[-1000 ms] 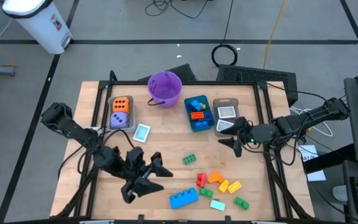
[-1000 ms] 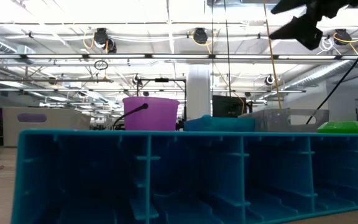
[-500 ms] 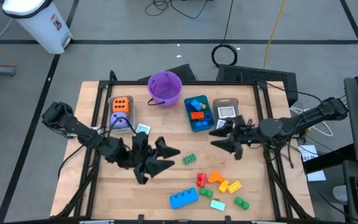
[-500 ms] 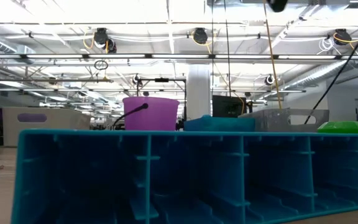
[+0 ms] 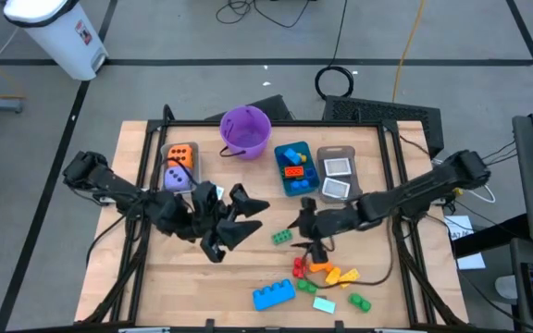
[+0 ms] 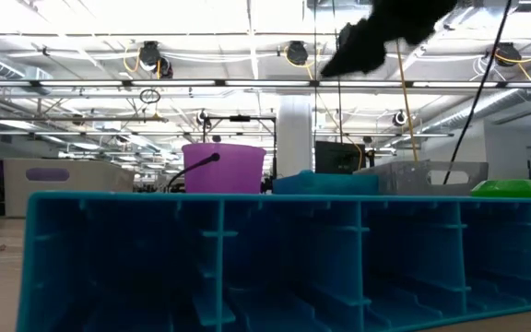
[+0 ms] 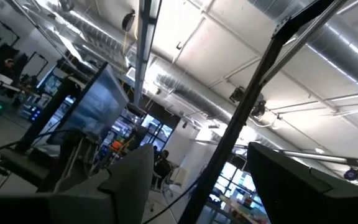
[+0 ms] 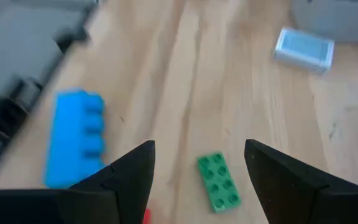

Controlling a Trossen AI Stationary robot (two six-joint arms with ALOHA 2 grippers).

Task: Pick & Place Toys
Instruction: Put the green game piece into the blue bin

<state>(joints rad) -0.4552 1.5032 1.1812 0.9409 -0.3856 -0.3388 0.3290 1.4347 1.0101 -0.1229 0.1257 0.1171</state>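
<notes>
Moved: we see the right tool [image 5: 308, 231] has swung from beside the clear bin to mid-counter, above the green brick [image 5: 281, 237]; the left tool [image 5: 234, 222] has turned upward near the dice bin.
High view, containers: the grey bin [image 5: 179, 167] holds an orange die [image 5: 180, 156] and a purple die [image 5: 178, 177]; the teal bin [image 5: 295, 169] holds blue and orange bricks; a clear bin holds two cards; we cannot see into the purple bucket [image 5: 245, 130].
High view, room: loose bricks [image 5: 327, 271] cluster by the counter [image 5: 248, 190]'s near edge; bare wood lies between the bins and the arms.
Low view: a blue brick [image 6: 275, 258] fills the foreground.
Left wrist view: left tool's fingers stand apart, empty, pointing at the ceiling.
Right wrist view: right tool's fingers apart, empty, over the green brick.
</notes>
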